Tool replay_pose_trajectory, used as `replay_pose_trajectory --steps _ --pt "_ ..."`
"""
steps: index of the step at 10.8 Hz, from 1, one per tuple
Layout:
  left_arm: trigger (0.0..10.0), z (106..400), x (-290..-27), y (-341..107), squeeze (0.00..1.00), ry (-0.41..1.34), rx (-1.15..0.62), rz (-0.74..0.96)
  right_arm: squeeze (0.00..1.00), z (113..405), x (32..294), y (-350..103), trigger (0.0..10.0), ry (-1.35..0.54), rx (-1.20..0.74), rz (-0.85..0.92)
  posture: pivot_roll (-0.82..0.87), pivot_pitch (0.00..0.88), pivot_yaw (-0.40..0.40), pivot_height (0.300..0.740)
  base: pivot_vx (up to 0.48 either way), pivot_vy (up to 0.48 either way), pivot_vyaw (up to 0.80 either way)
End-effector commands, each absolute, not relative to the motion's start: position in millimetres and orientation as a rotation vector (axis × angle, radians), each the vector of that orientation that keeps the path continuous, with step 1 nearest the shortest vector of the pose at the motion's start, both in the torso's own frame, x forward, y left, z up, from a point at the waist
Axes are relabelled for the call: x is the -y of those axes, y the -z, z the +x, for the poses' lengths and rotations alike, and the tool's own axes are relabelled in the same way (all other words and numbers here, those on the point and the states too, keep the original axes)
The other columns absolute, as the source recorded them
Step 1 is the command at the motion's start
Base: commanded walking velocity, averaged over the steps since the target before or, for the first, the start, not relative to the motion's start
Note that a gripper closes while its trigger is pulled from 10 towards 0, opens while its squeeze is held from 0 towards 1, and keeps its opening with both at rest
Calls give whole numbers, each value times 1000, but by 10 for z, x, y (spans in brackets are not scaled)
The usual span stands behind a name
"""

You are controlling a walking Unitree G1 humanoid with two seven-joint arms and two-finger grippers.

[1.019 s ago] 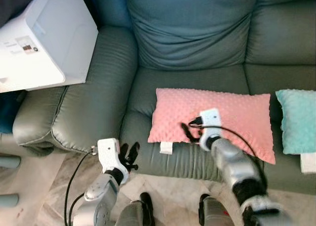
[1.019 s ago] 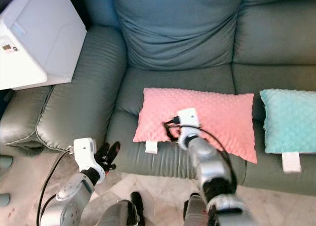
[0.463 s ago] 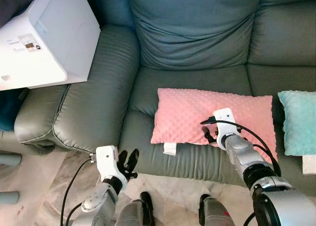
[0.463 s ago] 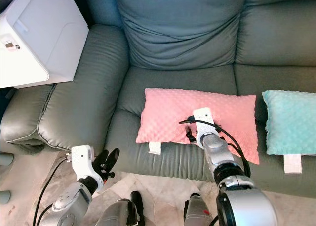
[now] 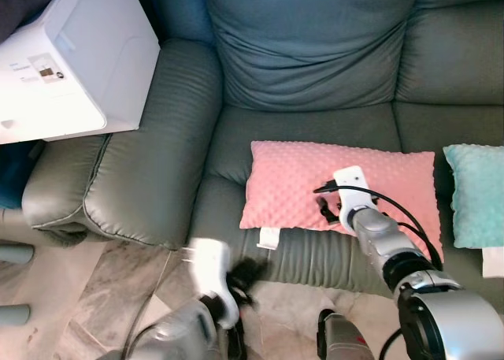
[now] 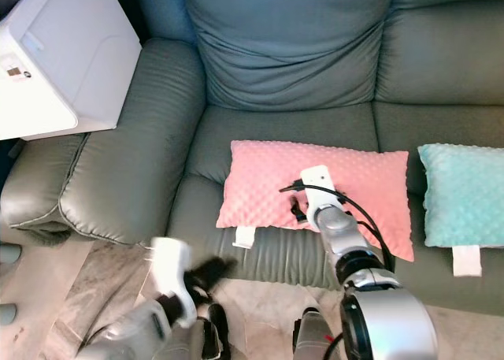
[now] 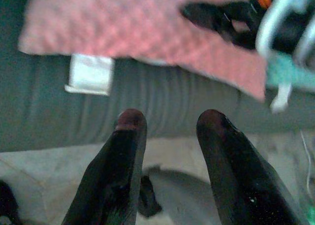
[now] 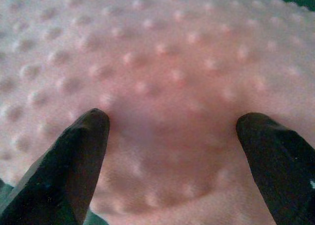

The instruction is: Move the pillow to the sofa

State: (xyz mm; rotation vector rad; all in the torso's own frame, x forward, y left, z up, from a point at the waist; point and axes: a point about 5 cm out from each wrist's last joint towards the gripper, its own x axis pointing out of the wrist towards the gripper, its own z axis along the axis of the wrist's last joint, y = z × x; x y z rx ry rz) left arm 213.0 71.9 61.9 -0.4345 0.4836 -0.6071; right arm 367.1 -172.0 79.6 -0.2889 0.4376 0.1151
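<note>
Pink dotted pillow [image 5: 339, 187] lies flat on the sofa [image 5: 315, 76] seat, beside a teal pillow [image 5: 476, 191]. Right tool [image 8: 172, 161] spread wide, tips pressed into it, gripping nothing — placement looks done. Next: lift clear. Left tool [image 7: 170, 136] parted, empty, low by the sofa front.

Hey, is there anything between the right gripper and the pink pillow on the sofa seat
Nothing visible. The right gripper is open, its fingers spread wide right over the dimpled pink pillow, which already lies on the sofa seat. The left gripper is open too, low in front of the sofa.
</note>
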Motion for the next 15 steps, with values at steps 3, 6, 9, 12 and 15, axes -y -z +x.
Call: replay_pose_trajectory --steps 3,6,9,12,15 --pt "10000 2035 -918 -551 0 562 -542 -390 0 3659 1484 -746 10000 -198 -466 -254 -19 363 190 740 0 0 0" --pt "10000 2016 -1004 -587 0 526 -535 -375 0 3665 1365 -747 10000 -241 -491 -265 9 365 185 740 0 0 0" --pt "10000 1964 -1064 -585 0 509 -545 -370 0 3567 1550 -591 10000 -148 -564 -312 15 377 182 740 0 0 0" --pt "10000 1977 -1024 -611 0 518 -544 -367 0 3456 1643 -444 0 -138 -613 -292 24 380 189 740 0 0 0" --pt "10000 1945 -1029 -602 0 520 -553 -361 0 3431 1672 -413 0 -122 -617 -271 28 378 191 740 0 0 0"
